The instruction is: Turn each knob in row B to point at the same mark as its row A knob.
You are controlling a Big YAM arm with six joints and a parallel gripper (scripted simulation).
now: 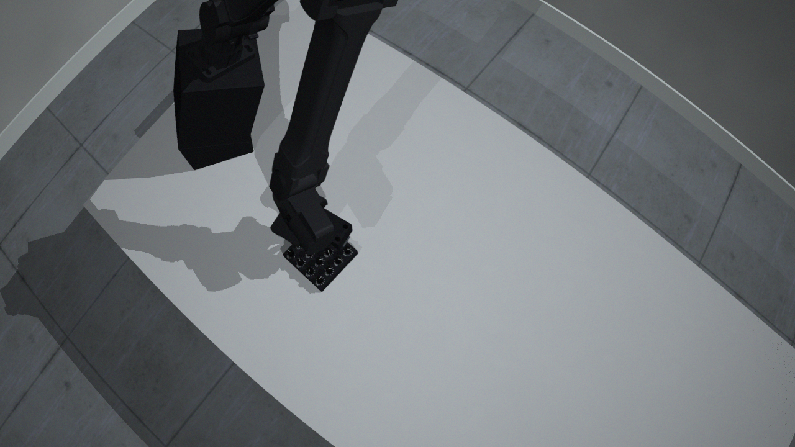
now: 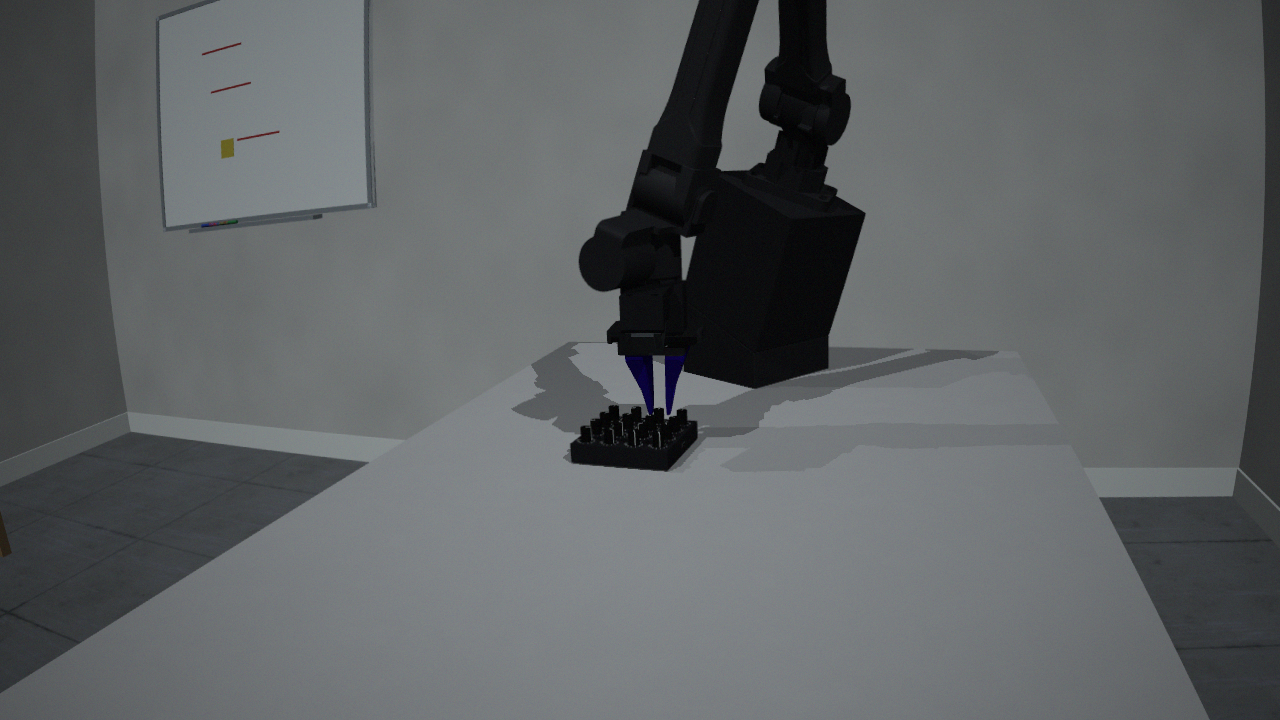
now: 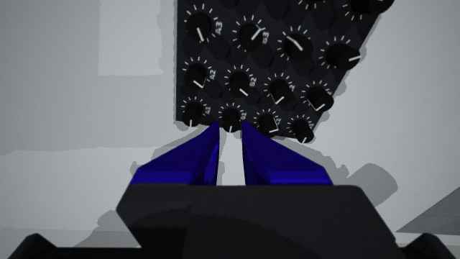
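Gripper (image 1: 328, 239) (image 2: 659, 412) (image 3: 231, 129) open only a narrow way, nothing held. In wrist view, its 2 blue fingertips flank knob B1 (image 3: 231, 116), slim gap each side; contact unclear. Knob A1 (image 3: 193, 111) just beside, outside the fingers. Knob box (image 1: 321, 286) (image 2: 617, 454) (image 3: 181, 54) below gripper, on white table (image 1: 500, 277) (image 2: 626, 582) (image 3: 54, 187). Knob A3 (image 3: 198, 25) and knob B3 (image 3: 250, 35): lines differ.

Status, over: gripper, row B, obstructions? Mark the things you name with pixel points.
Blue-fingered black gripper (image 1: 333, 239) (image 2: 659, 413) (image 3: 231, 129) slightly open at black cylindrical knob B1 (image 3: 230, 116). Row B unmatched: B3 (image 3: 249, 37) points differently from A3 (image 3: 198, 23). Neighbouring knobs A1 (image 3: 193, 111) and C1 (image 3: 267, 123) crowd the fingers.
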